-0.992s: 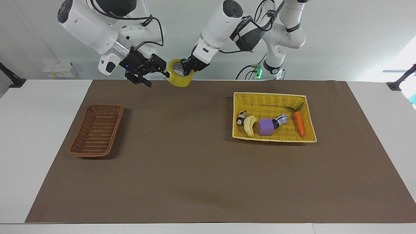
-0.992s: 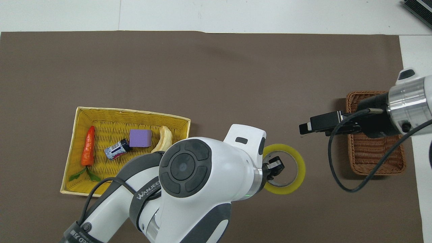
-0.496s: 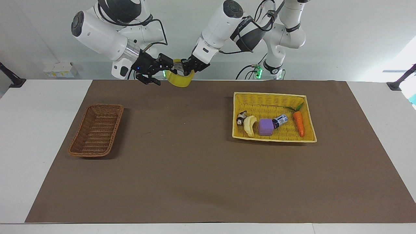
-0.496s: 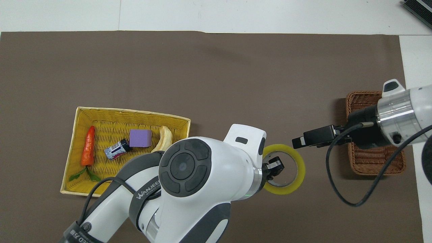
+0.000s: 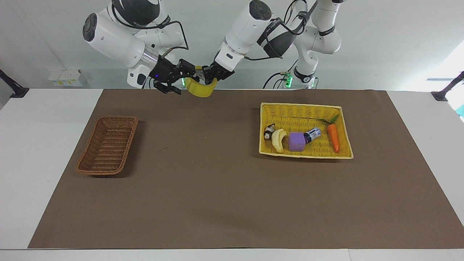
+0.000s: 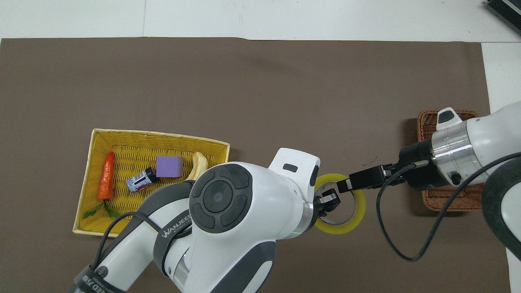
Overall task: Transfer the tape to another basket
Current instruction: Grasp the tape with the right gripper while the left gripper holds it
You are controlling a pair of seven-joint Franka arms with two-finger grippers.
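The left end effector (image 5: 207, 73) is clamped on the tape (image 5: 200, 89) above the tabletop (image 5: 224, 188); the right end effector (image 5: 188, 74), fingers apart, seemingly straddles its rim.

Table (image 5: 47, 152): brown mat (image 5: 217, 188); mat: two baskets.

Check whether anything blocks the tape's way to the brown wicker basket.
Nothing visible does. The tape hangs in the left gripper, high over the mat, with the right gripper at its rim. The brown basket is empty, with bare mat around it.

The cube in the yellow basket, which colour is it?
Purple. The cube shows best in the overhead view, lying in the yellow basket.
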